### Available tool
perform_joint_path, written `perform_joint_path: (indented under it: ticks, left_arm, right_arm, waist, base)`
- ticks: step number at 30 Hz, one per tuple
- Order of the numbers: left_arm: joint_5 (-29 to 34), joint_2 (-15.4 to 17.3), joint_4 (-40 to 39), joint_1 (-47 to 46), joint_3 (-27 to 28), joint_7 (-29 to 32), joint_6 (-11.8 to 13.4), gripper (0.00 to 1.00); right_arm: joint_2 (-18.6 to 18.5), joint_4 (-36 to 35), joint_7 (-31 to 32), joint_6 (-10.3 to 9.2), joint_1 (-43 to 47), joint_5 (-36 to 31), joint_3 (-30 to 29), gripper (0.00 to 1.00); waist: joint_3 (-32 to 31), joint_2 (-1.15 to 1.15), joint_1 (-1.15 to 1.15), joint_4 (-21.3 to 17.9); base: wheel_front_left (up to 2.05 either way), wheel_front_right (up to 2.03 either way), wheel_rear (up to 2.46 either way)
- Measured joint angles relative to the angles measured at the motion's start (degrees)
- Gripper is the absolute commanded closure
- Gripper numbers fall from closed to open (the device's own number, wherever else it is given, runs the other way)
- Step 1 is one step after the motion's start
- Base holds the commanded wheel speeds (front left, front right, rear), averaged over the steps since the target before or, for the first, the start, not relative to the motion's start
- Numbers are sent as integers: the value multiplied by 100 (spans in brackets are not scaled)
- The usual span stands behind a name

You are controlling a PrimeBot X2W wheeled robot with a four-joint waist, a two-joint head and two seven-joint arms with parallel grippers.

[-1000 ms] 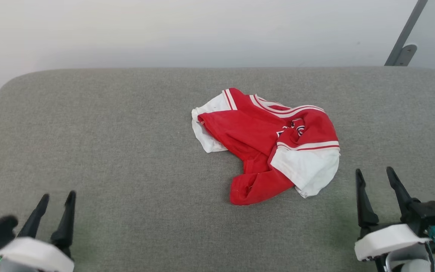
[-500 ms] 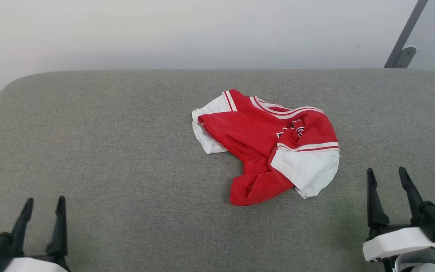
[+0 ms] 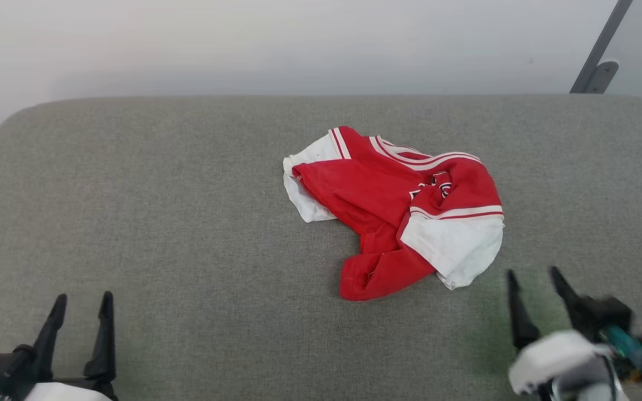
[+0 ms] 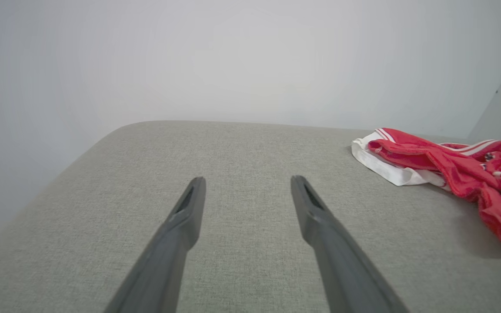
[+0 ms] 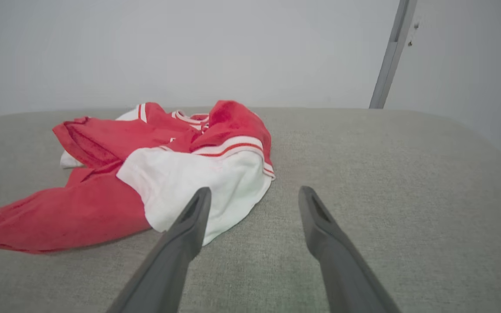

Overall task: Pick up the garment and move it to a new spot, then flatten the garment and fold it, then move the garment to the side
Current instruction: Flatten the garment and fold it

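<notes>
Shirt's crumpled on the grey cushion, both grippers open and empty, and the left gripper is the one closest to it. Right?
Not quite. The right gripper is the closest, just short of the garment, as the head view shows; the left gripper sits far off to its side. The rest holds: crumpled on the grey cushion, both grippers open and empty.

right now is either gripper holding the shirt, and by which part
Nothing is held: the left gripper and right gripper are open, apart from the shirt lying crumpled on the cushion.

Red garment [image 3: 379,200] with white sleeves, striped trim; grey surface [image 3: 159,223].
</notes>
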Motion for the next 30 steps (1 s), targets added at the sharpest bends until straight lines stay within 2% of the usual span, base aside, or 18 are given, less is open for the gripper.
perform_joint_path:
  ticks: [5, 6, 12, 17, 24, 25, 26, 27, 30]
  left_arm:
    - [-79, -55, -10, -110, -158, 0, 0, 0]
    - [-115, -73, 1, -185, -258, 0, 0, 0]
    - [-308, -130, 59, -457, -508, 0, 0, 0]
    - [-437, -116, 85, -602, -547, 0, 0, 0]
    - [-569, -86, 103, -835, -559, 0, 0, 0]
    - [-592, -83, 101, -857, -557, 0, 0, 0]
    - [-592, -83, 101, -857, -557, 0, 0, 0]
    - [-599, -85, 101, -872, -556, 0, 0, 0]
    - [-631, -83, 62, -926, -558, 0, 0, 0]
  right_arm:
    - [-4, 104, 1303, 0, -631, -424, 308, 0]
    - [-42, 116, 2051, 1, -843, -563, 471, 0]
    - [-246, -107, 4034, 1, -1222, -771, 702, 0]
    - [-287, -546, 4967, 1, -1280, -961, 643, 0]
    - [-254, -875, 5546, 0, -1280, -1133, 650, 0]
    - [-250, -895, 5581, 0, -1281, -1154, 654, 4]
    - [-250, -895, 5581, 0, -1281, -1154, 654, 68]
    - [-245, -921, 5602, 0, -1284, -1169, 650, 100]
    - [-194, -1003, 5605, 8, -1311, -1265, 569, 100]
  waist:
    - [189, 0, 0, 43]
    - [293, 0, 0, 72]
    - [631, 0, 0, 230]
    - [894, 0, 0, 402]
    - [1187, 0, 1, 579]
    - [1216, 0, 0, 592]
    - [1216, 0, 0, 592]
    - [1241, 0, 0, 598]
    - [1279, 0, 0, 560]
  base:
    - [0, 0, 0]
    - [0, 0, 0]
    - [0, 0, 0]
    - [0, 0, 0]
    - [0, 0, 0]
    - [0, 0, 0]
    - [0, 0, 0]
    - [0, 0, 0]
    - [0, 0, 0]
